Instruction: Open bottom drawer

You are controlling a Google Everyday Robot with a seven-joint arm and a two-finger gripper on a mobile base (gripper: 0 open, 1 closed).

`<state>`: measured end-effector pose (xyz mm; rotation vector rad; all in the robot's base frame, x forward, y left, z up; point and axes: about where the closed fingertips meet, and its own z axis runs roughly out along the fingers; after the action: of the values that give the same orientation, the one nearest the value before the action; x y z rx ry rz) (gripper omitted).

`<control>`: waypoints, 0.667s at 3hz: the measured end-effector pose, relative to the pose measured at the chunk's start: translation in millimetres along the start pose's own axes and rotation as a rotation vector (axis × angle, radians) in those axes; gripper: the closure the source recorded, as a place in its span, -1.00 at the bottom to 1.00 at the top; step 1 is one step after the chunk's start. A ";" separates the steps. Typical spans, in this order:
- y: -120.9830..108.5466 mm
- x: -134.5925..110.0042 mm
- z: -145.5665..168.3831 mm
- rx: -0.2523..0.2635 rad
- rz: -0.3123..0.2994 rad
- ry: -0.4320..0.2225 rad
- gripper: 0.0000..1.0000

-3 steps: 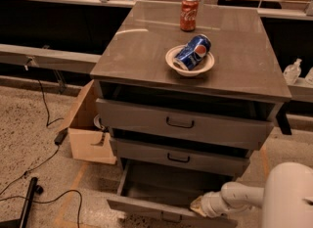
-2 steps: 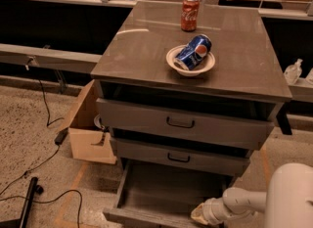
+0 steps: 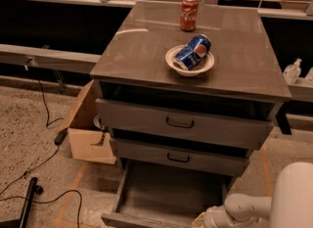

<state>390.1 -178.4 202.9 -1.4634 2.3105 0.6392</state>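
Camera view shows the bottom drawer [image 3: 166, 195] drawn well out at the near foot of the cabinet [image 3: 142, 51]. The gripper [image 3: 203, 220] sits at its front edge, near right; whether it clasps the handle cannot be told. A hard tug could jolt the cabinet and tip the Pepsi can [image 3: 192, 52] from its bowl [image 3: 172, 62].

Dim, warm indoor light, falling from overhead. A pale glare streak lies on the cabinet top [image 3: 146, 51], left of the bowl [image 3: 190, 72]. The gaps above the upper drawers are in deep shadow. Inside the bottom drawer [image 3: 166, 197] the light is flat and grey. My gripper [image 3: 203, 220] is at the bottom edge, by that drawer's front right corner, and shows pale cream.
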 end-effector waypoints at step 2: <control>22.2 5.1 -9.0 -0.034 0.019 0.004 1.00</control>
<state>367.5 -178.8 212.2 -1.4611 2.3302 0.6848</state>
